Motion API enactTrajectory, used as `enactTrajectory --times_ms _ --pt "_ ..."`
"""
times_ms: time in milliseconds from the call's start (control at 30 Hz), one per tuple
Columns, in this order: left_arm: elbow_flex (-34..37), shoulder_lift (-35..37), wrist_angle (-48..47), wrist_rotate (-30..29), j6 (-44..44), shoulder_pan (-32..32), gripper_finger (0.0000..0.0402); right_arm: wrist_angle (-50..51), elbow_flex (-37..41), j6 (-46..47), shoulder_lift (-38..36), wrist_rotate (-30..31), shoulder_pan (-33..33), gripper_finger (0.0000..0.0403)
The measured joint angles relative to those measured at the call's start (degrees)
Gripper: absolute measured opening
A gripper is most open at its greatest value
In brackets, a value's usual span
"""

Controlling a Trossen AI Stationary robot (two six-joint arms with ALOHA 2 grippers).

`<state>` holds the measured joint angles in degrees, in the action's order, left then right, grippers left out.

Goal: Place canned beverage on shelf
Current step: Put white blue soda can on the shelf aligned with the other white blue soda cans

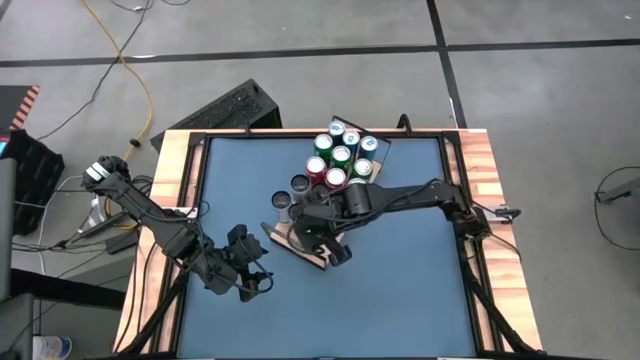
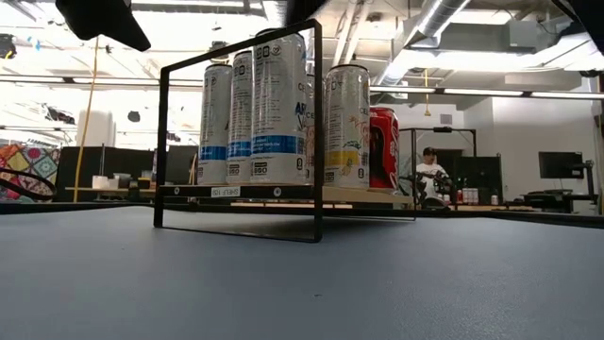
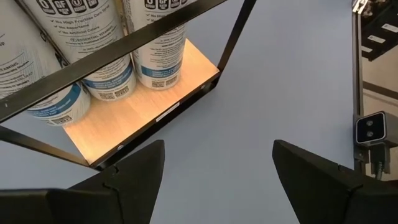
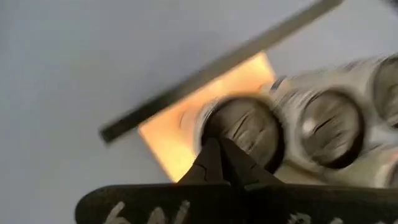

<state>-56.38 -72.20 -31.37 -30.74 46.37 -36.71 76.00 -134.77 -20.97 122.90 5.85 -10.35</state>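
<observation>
Right claw (image 4: pixel 225 163) closed above shelf (image 4: pixel 171 134) cans (image 4: pixel 244 127).

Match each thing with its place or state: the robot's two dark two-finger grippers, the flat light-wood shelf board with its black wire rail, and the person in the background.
1 left gripper
2 right gripper
3 light-wood shelf board
4 person

A shut, above the cans
B in the room beyond
C open, over the bare blue tabletop
D lying on the tabletop, bearing cans

Pairs: 1-C; 2-A; 3-D; 4-B
</observation>
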Motion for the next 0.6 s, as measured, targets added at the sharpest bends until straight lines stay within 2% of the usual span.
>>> enactTrajectory --times_ms 600 --pt "0.0 0.0 -0.2 -0.9 -0.7 0.0 0.0284 7.7 0.0 4.1 -0.1 2.8 0.3 0.0"
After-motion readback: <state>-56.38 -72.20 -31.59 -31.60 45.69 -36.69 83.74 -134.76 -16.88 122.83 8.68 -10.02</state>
